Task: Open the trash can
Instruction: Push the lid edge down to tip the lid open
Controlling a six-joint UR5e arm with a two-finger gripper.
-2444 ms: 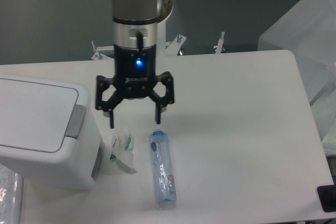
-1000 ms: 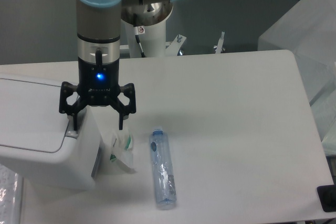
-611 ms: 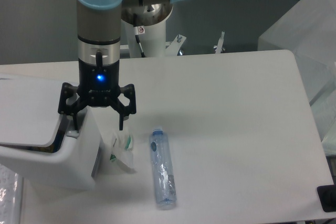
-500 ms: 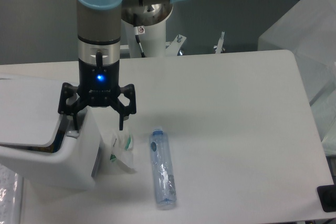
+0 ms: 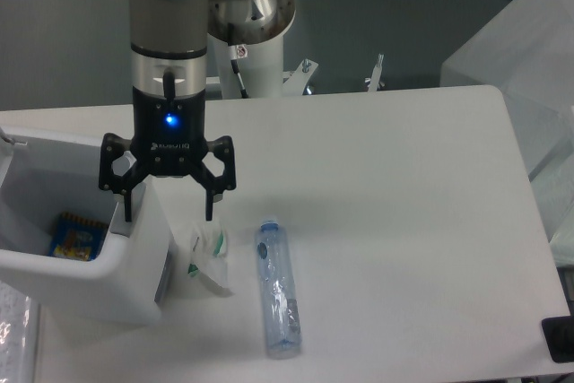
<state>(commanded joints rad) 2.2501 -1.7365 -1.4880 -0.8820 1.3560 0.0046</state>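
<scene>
The white trash can (image 5: 134, 262) stands at the table's left edge. Its lid is swung up out of the way and the inside shows, with a blue and yellow packet (image 5: 70, 235) lying at the bottom. My gripper (image 5: 168, 210) is open and empty, hanging over the bin's right rim. One finger (image 5: 126, 205) is just above the rim at the push tab; the other finger (image 5: 209, 206) is outside the bin, over the table. The grey push tab is partly hidden.
A crumpled white and green wrapper (image 5: 208, 256) lies just right of the bin. A clear plastic bottle (image 5: 277, 287) lies on its side further right. A translucent box (image 5: 529, 60) stands off the table's right edge.
My gripper moved left from over the bottle to the bin's right rim. The lid, flat and shut before, tilted up and has swung fully open, showing the inside.
</scene>
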